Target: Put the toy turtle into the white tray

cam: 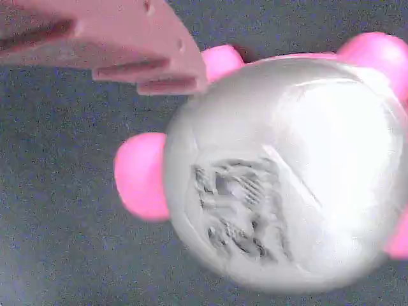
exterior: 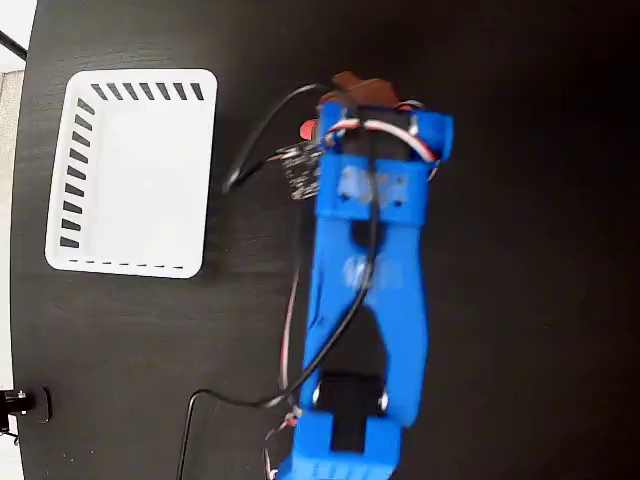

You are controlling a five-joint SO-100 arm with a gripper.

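The toy turtle [cam: 280, 172] is seen on the dark surface [exterior: 520, 300] beneath the end effector [exterior: 355, 100], well apart from the white tray [exterior: 135, 170], apparently for grasping, though its closure cannot be told

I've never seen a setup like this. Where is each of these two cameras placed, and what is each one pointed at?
Fixed view: hangs overhead, looking straight down on the black table, the white tray and the blue arm.
Wrist view: rides on the arm, looking down close at the toy turtle; one pinkish finger of the end effector shows at the top left.
Shared: both see the turtle, though from above only a red bit peeks out beside the arm.
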